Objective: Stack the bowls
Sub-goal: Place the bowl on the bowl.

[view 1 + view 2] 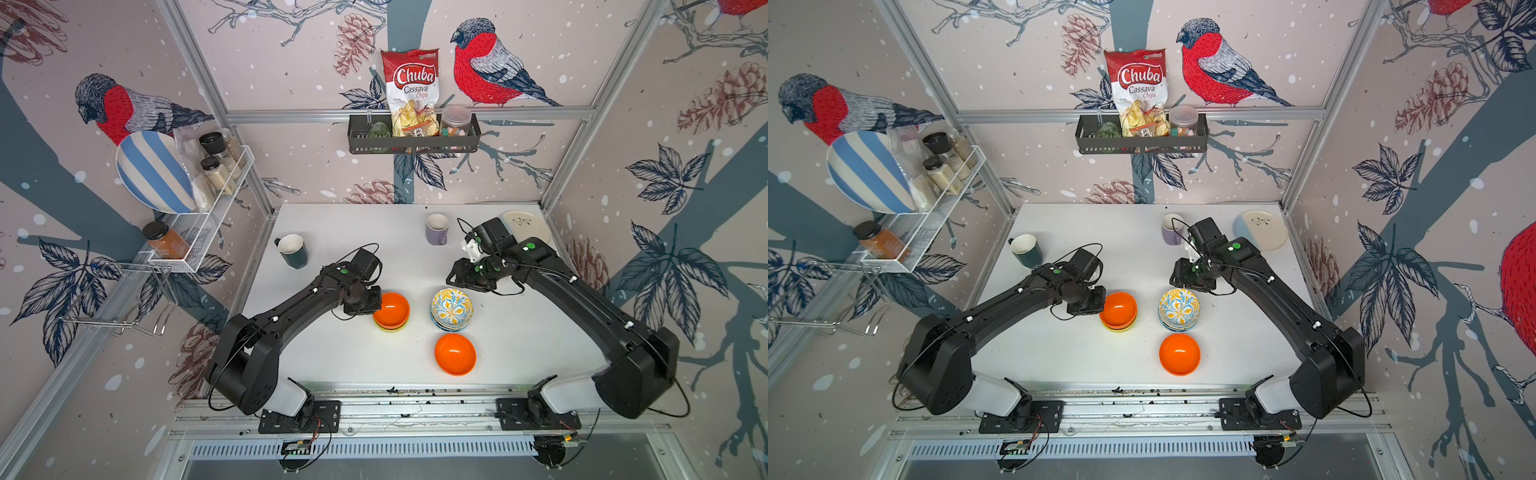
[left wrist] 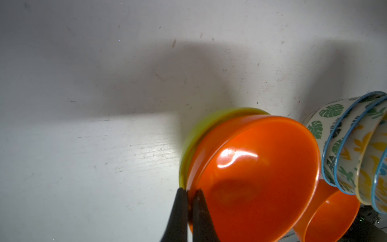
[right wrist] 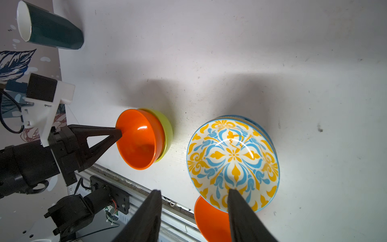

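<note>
Readable print on the chips bag [image 1: 411,89] [image 1: 1136,89]

In both top views, the only legible wording is on the red-and-white bag standing in the black wall basket [image 1: 413,144] [image 1: 1140,144]. "Chuba" runs in large white script across a red oval on the bag's upper half. "Cassava" sits just below it in dark letters, and "Chips" is under that in smaller red letters. A small green logo at the bag's top edge is too small to read. So is a small white tag with dark marks at the bag's foot, just above the basket's rim.
</note>
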Controlling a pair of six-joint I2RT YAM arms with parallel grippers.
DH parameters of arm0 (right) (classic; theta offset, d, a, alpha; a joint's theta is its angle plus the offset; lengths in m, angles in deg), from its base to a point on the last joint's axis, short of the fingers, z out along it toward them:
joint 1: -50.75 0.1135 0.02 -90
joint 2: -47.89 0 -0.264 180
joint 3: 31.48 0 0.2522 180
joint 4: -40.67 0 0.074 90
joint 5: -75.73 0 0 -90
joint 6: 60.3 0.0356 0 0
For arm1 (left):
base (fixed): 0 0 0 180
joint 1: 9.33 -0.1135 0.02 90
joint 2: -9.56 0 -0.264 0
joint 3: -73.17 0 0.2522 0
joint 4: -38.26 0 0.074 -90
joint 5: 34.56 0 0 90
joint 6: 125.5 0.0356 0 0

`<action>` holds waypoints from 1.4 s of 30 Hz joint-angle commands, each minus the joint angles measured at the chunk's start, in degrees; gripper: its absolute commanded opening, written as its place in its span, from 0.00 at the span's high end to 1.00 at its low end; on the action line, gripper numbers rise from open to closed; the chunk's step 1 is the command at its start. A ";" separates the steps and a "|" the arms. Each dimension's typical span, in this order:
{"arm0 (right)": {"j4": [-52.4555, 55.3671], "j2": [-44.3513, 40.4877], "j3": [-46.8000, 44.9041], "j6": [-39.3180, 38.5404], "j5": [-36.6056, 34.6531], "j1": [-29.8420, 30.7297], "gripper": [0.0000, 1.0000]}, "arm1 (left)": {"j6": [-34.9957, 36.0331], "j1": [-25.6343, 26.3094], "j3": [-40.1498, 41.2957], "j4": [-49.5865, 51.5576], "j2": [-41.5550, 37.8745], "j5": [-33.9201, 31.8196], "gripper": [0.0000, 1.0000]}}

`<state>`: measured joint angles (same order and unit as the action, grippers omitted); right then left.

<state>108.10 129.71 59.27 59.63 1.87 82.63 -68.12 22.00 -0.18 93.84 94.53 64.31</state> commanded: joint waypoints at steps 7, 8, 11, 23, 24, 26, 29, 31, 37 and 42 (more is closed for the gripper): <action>-0.74 0.79 0.45 -0.93 0.67 0.33 0.47 | 0.08 -0.13 0.82 -1.73 0.27 1.20 1.00; -0.81 0.82 0.38 -0.93 0.73 0.37 0.47 | 0.09 -0.13 0.98 -1.77 0.14 0.95 1.00; -0.85 0.97 0.44 -0.93 0.73 0.51 0.47 | 0.04 -0.13 0.98 -1.49 0.02 0.26 1.00; -0.68 1.73 0.51 -1.24 0.60 1.36 0.48 | 0.28 0.15 1.07 -1.54 0.72 -0.68 1.00; -0.67 1.88 0.53 -1.28 0.63 1.40 0.48 | 0.35 0.21 0.99 -1.69 0.79 -0.47 1.00; -0.67 2.01 0.61 -1.27 0.61 1.43 0.48 | 0.49 0.30 0.82 -1.62 0.89 -0.45 1.00; -0.57 2.04 0.62 -1.44 0.77 1.60 0.48 | 0.80 0.66 0.30 -0.86 0.63 -0.99 1.00; -0.53 1.98 0.62 -1.43 0.76 1.80 0.48 | 0.83 0.89 0.18 -0.74 0.34 -1.61 1.00; -0.45 2.16 0.70 -1.45 0.65 1.87 0.48 | 0.89 1.01 0.18 -0.95 0.80 -1.55 1.00; -0.37 2.10 0.63 -1.54 0.60 1.89 0.48 | 0.90 1.10 0.44 -1.04 0.69 -1.70 1.00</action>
<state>108.06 131.85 59.54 59.41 2.22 84.46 -67.62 22.85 0.45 92.99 95.30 62.97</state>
